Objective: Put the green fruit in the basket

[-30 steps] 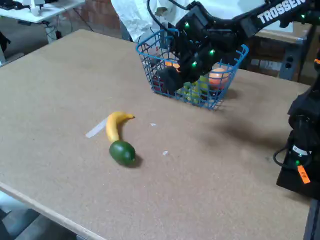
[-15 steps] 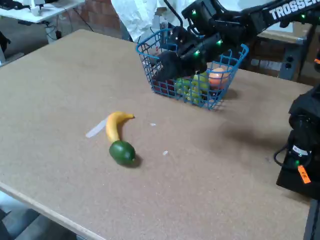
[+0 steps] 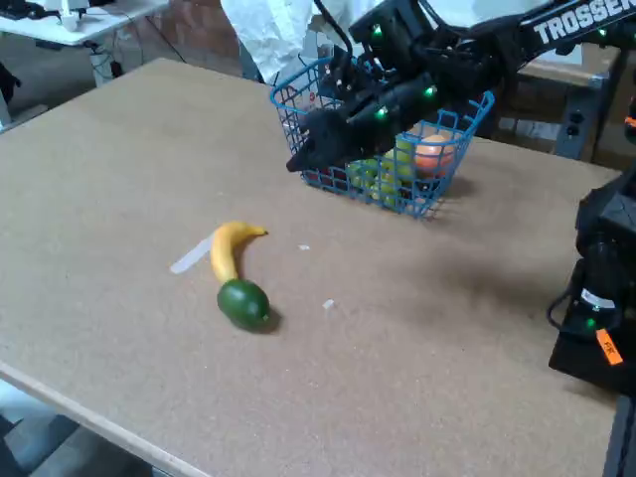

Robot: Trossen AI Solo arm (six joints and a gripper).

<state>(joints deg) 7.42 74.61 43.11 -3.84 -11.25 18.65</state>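
End effector [image 3: 303, 157], grip state unclear, hangs before the basket [image 3: 447, 179]; green fruit [image 3: 243, 303] touches banana [image 3: 227, 248].

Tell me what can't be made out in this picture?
All in the fixed view:
- Claw: dark and blurred, open or shut unclear.
- Basket: the arm hides much of its inside; only an orange fruit, green grapes and some dark red fruit show.
- Arm: cut off by the top right edge.

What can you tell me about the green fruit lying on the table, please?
The green fruit is a small, dark green, smooth, glossy oval. It lies on the brown table, touching the lower end of the yellow banana. It casts a small shadow to its right. Nothing grips it; the gripper hovers far off by the blue basket.
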